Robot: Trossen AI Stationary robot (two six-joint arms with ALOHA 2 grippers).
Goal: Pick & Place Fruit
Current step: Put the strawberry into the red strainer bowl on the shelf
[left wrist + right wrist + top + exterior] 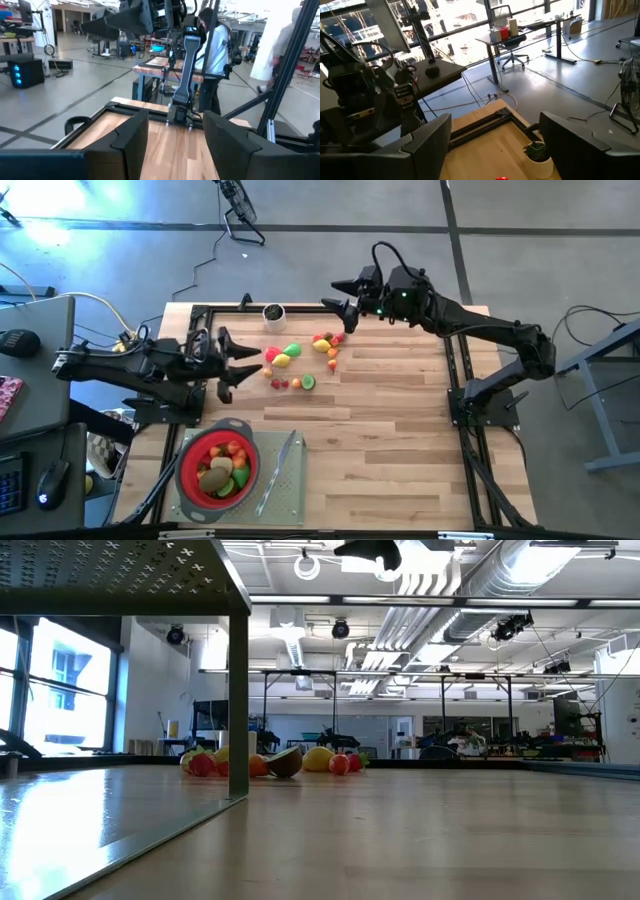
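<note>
Red, yellow, orange and green toy fruit [300, 360] is lying scattered in a loose cluster at the middle-back of the wooden counter [400, 450], while several pieces are already sitting in the red strainer [218, 465] at the front left. Both arms are hovering above the cluster, the left end effector [232, 365] just beside its left edge and the right end effector [345, 305] near its back right, each released and grasping nothing. By my judgement a reach toward the next piece is under way, calling for one end effector to be descending squarely over a single fruit before clenching.

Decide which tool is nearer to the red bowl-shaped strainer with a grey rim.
Left. The left tool hovers just beyond the red bowl-shaped strainer with a grey rim; the right tool is across the table by the far edge.
</note>
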